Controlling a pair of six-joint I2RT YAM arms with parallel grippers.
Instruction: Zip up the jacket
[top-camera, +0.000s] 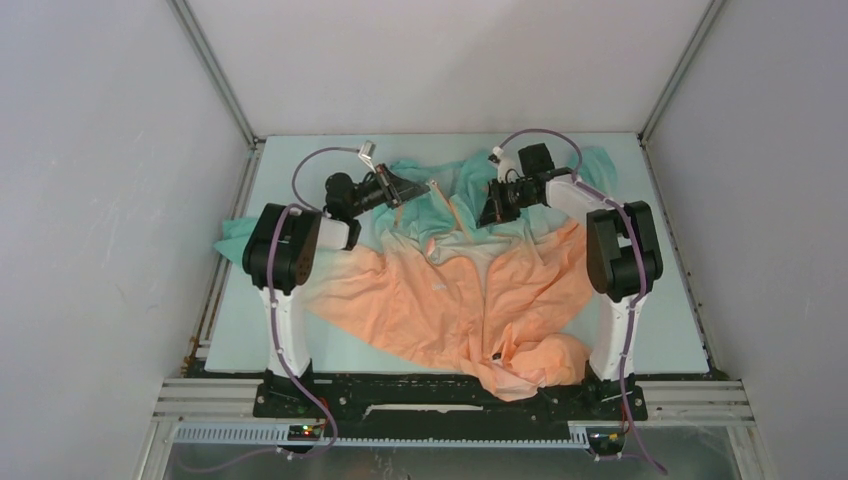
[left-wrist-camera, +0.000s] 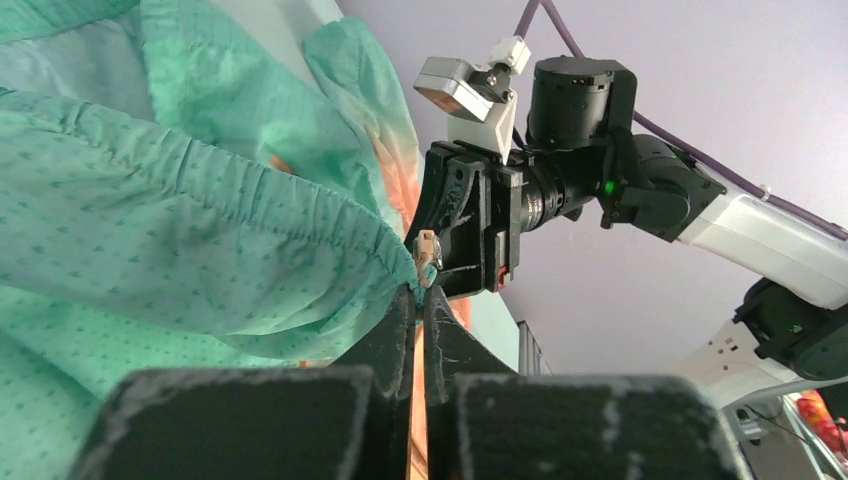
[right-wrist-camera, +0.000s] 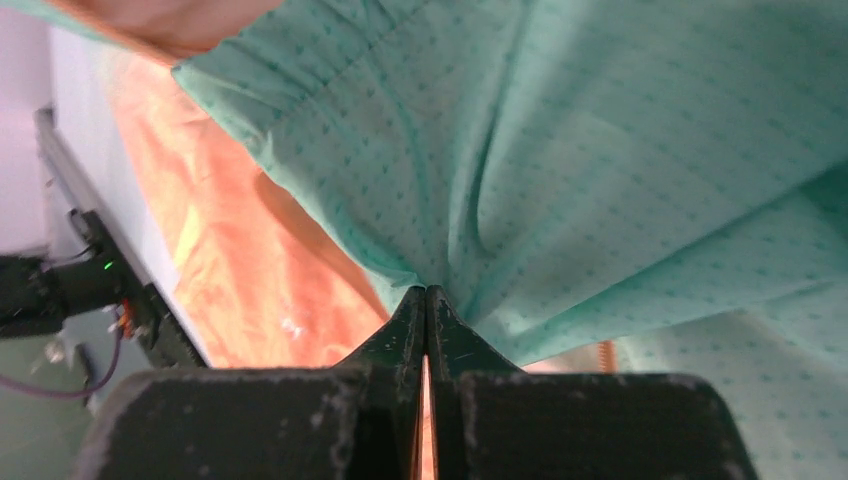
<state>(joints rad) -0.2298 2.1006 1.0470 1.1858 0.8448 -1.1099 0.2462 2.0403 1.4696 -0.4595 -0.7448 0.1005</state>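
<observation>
The jacket (top-camera: 420, 300) lies spread on the table, teal at the far end and peach-orange near me, its front open. My left gripper (top-camera: 405, 186) is shut on the teal elastic hem beside a small pale zipper end (left-wrist-camera: 427, 250), which sticks up just past the fingertips (left-wrist-camera: 404, 310). My right gripper (top-camera: 496, 206) is shut on a bunched fold of teal fabric (right-wrist-camera: 560, 150), held off the table. In the wrist views the left gripper (left-wrist-camera: 420, 292) and the right gripper (right-wrist-camera: 427, 292) each pinch cloth between closed jaws. An orange zipper strip (right-wrist-camera: 602, 355) shows under the fold.
The right arm's wrist and camera (left-wrist-camera: 560, 170) hang close in front of my left gripper. Grey enclosure walls (top-camera: 120, 200) surround the pale table (top-camera: 300, 160). The jacket's orange end bunches over the table's near edge (top-camera: 530, 370) between the arm bases.
</observation>
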